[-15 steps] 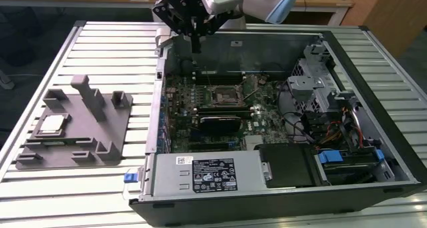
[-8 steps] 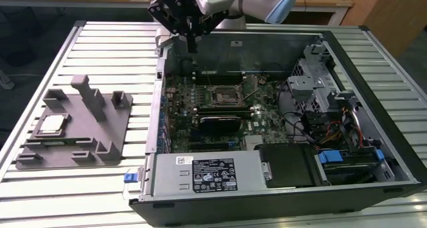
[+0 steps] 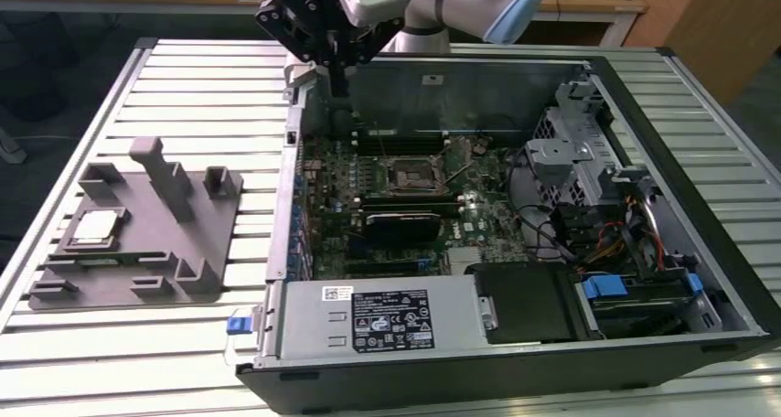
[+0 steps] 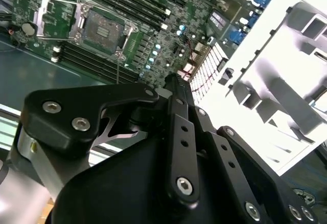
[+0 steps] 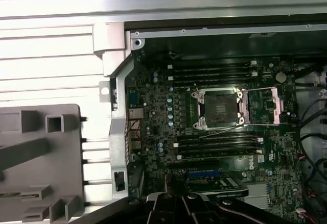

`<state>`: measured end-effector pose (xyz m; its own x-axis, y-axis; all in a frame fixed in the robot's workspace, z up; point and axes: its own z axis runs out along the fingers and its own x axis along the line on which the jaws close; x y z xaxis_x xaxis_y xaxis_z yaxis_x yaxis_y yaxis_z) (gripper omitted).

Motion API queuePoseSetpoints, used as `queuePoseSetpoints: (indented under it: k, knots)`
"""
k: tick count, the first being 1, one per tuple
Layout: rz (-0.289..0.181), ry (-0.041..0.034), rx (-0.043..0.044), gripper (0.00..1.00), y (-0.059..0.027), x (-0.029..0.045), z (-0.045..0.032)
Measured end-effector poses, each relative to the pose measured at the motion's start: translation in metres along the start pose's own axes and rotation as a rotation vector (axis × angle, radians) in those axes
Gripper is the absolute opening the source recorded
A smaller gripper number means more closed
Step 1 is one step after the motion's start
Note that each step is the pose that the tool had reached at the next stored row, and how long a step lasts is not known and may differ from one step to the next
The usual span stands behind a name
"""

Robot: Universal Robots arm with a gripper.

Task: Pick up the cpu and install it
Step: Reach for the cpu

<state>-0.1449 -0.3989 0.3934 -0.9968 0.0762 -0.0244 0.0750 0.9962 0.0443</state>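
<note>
Exterior view stands well back from the open computer case [image 3: 513, 385], high, angled down over it. Both wrist views hang above the case, nearer, facing down. All share its socket [image 5: 219, 109].

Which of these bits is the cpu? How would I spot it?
Find the open computer case; to the exterior view's left of it, a grey holder lies on the table. The cpu is the small flat square resting on it, the only shiny silver piece against dull grey plastic.
</note>
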Motion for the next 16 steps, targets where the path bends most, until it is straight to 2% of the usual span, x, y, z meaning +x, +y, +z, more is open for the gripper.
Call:
queuePoseSetpoints:
  k: [16]
  knots:
    - [0.001,0.0000,0.0000,0.11,-0.0024,0.0318,-0.0009]
